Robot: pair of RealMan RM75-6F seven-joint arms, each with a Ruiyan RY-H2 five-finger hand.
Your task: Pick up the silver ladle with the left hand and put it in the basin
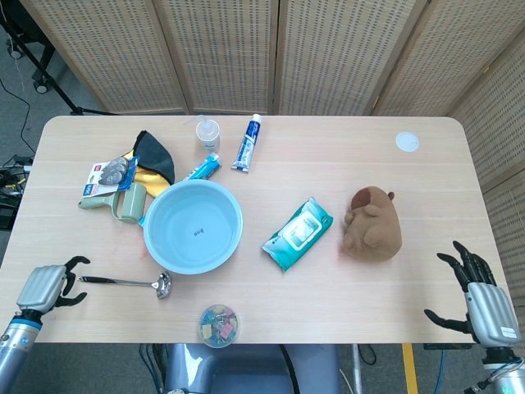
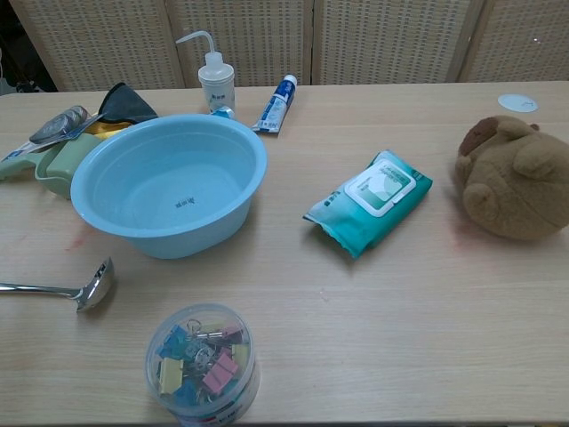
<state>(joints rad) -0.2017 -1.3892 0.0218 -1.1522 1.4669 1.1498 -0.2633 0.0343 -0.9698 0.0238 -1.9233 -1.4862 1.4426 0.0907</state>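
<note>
Both my views are bright, evenly lit from overhead and sharp, with only soft shadows hugging the round light-blue plastic basin (image 2: 169, 182) and brown plush toy (image 2: 511, 178).

Your head view: high above table (image 1: 328, 176), looking nearly straight down, far enough to take in whole tabletop, folding screens behind, floor at left and front, both hands at near corners. Your chest view: low, near front edge, facing across table (image 2: 400, 294) toward screens, much closer, shallow angle. Both views share basin (image 1: 194, 226) (image 2: 169, 182), ladle (image 1: 127, 282) (image 2: 67, 289), clip tub (image 1: 218, 325) (image 2: 202, 363), wipes pack (image 1: 298, 233) (image 2: 369, 201), plush toy (image 1: 373, 223) (image 2: 514, 188). Hands fall outside chest view.
</note>
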